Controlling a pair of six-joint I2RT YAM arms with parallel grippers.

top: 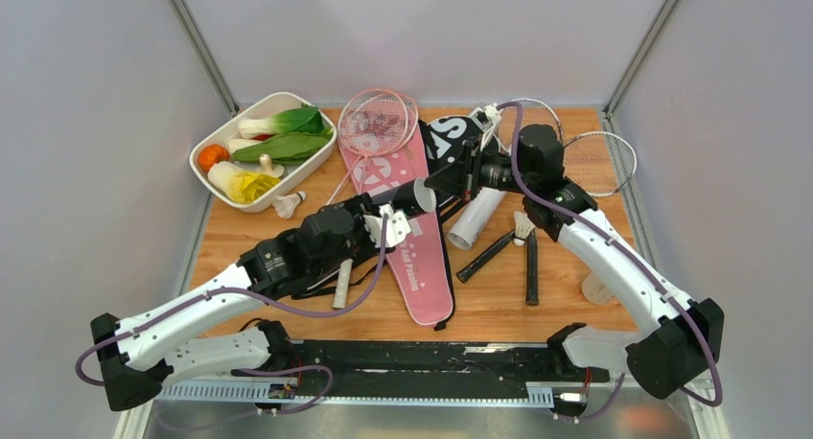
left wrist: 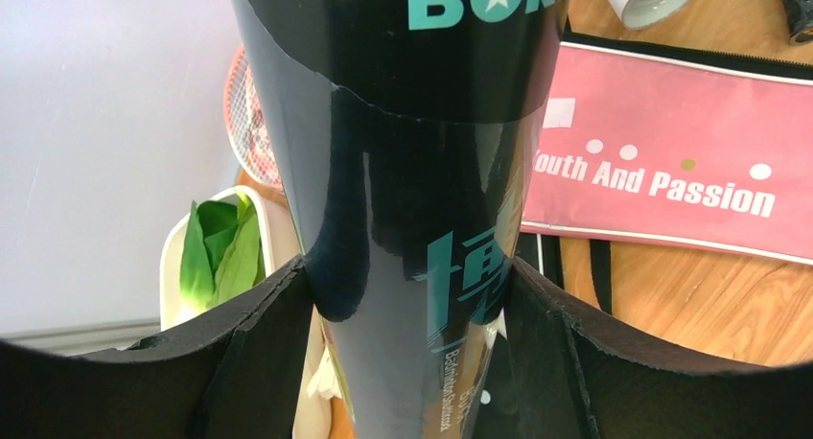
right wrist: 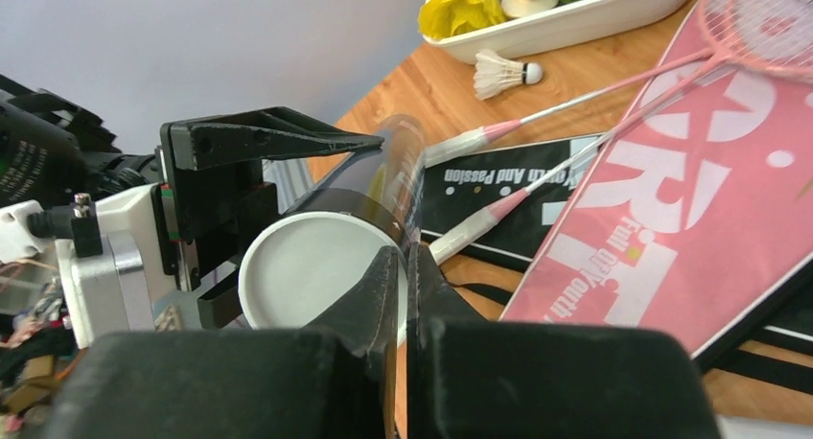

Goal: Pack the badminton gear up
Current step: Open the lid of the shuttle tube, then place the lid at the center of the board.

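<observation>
Left gripper [left wrist: 412,300]: clamped on the black tube [left wrist: 422,171], with one dark finger [left wrist: 259,348] pressed to each side.
Black tube: held over the pink cover [top: 407,257] at mid-table, its capped end pointing at the right arm.
Right gripper [right wrist: 403,276]: fingers all but together, only a thin slit between them, right at the rim of the tube's white cap [right wrist: 307,266]. Whether they pinch that rim cannot be told.
Left wrist view alone: teal lettering down the tube and "Youth And Passion" on the pink cover.
Right wrist view alone: the cap face-on, with the left gripper's fingers lying along the tube behind it.
Top view alone: the silver racket [top: 599,161] at the far right, partly hidden by the right arm. A white tube [top: 476,219] lies just beside the pink cover, and a shuttlecock [top: 522,226] sits near the right forearm.
Pink racket [top: 377,123]: its head lies on the far end of the pink cover.
Black cover [top: 451,137]: just beside the pink one, partly under the right gripper.
Second shuttlecock [right wrist: 503,72]: on the table [top: 249,238], just beside the dish [right wrist: 575,17] of vegetables.
</observation>
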